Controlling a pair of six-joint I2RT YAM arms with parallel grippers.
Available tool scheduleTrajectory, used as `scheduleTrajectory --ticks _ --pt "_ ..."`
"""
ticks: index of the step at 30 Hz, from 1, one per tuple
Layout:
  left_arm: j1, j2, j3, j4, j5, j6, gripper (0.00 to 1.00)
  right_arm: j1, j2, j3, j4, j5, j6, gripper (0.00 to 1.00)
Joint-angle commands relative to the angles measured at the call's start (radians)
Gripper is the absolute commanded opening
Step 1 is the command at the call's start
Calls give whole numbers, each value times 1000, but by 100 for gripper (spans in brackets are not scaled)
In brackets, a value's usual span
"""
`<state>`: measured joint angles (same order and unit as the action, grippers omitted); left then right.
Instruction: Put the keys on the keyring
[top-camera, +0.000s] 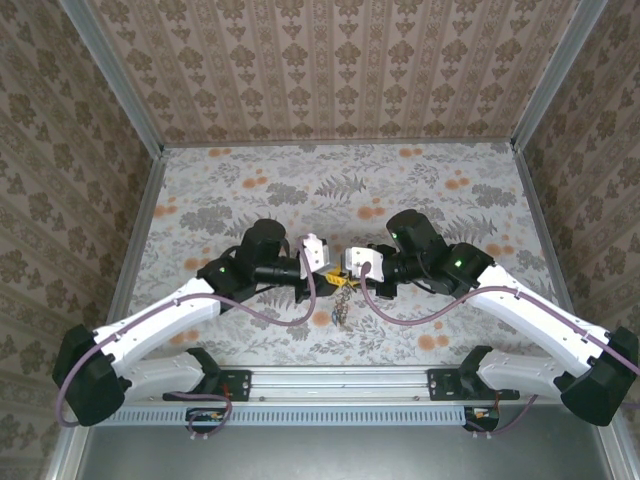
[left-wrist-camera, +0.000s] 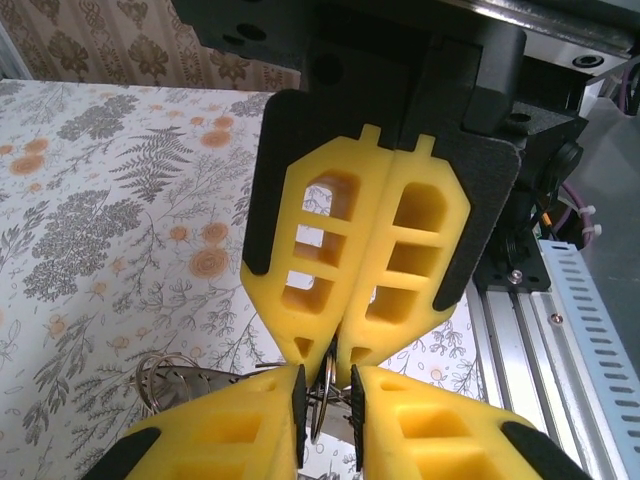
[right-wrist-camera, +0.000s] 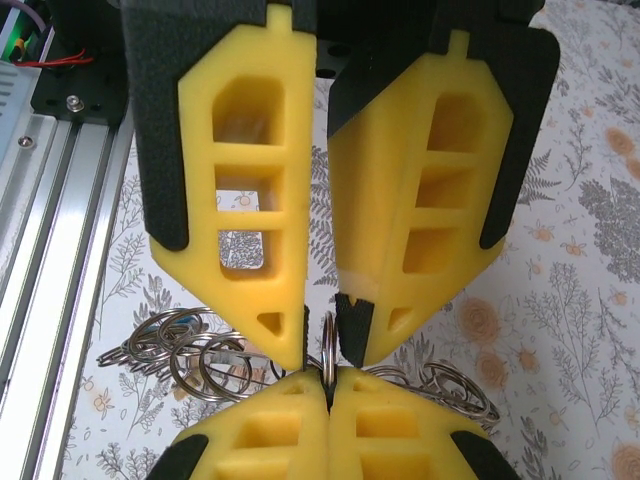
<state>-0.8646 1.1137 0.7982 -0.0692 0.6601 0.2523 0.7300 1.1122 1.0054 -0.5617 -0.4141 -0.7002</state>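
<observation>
Right tool (right-wrist-camera: 330, 385) tight on keyring (right-wrist-camera: 326, 345)

Robot test cell, laboratory type. Enclosure is walled with damask-patterned paper panels (top-camera: 330, 60), framed by bare aluminium corner posts (top-camera: 112, 75). Table (top-camera: 330, 180) is covered with a floral printed sheet. Slotted aluminium rail (top-camera: 340, 380) is fixed along the near edge; left arm (top-camera: 160, 325) and right arm (top-camera: 530, 310) are bolted beside it, purple cabling (top-camera: 290, 322) left exposed.
</observation>
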Motion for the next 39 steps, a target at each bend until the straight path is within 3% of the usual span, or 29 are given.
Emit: scheduleTrajectory --ticks 1,10,14,21,23,25,31,39 --pt "-13 11 27 -34 -10 29 19 -5 -8 25 19 -25 17 0" --pt "-19 9 30 -68 -93 40 20 -34 -33 16 74 -72 53 0" --pt "-21 8 34 -91 -90 58 0 -35 -35 19 71 -78 54 0" --pt "-27 -2 30 -65 -119 44 0 -37 -40 2 95 -94 67 0" --pt "-27 -23 13 -33 -133 25 0 -40 -46 -10 95 -89 65 18" --pt "-21 -46 -1 -4 -132 13 0 -48 -54 -22 91 -90 64 25" --pt "-2 -112 -66 97 -64 1 0 -65 -56 -1 -5 -25 25 27" --pt "3 -165 -126 199 -30 -21 0 -66 -24 -4 65 -155 120 34"
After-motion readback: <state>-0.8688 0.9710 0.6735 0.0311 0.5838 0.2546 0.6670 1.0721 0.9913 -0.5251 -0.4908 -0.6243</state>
